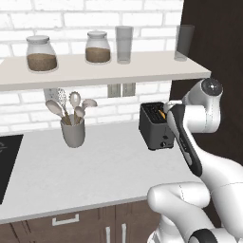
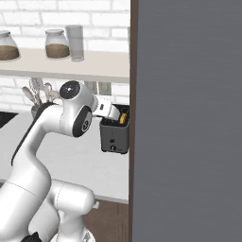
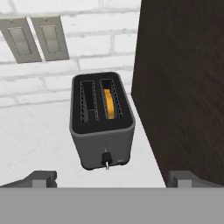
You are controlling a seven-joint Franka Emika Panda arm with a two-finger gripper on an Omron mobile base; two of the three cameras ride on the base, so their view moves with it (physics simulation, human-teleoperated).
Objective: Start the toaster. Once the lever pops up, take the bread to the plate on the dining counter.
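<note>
A black two-slot toaster [image 3: 102, 120] stands on a pale grey surface [image 1: 95, 166] against a white brick wall, at the right end beside a tall dark panel [image 3: 183, 87]. A slice of golden bread [image 3: 109, 104] sits upright in its right-hand slot; the left slot is empty. A small lever knob [image 3: 105, 158] sits low on the near face. The robot's hand [image 3: 109, 178] hovers above and just in front of the toaster, its two fingertips [image 3: 41, 178] spread wide apart and holding nothing. On the wall behind the toaster are two outlet plates [image 3: 35, 38]. Farther left on the surface, a grey utensil holder [image 1: 73, 132] carries spoons. A shelf [image 1: 95, 71] above bears two lidded jars [image 1: 42, 53] of brown contents and two glasses [image 1: 124, 44]
</note>
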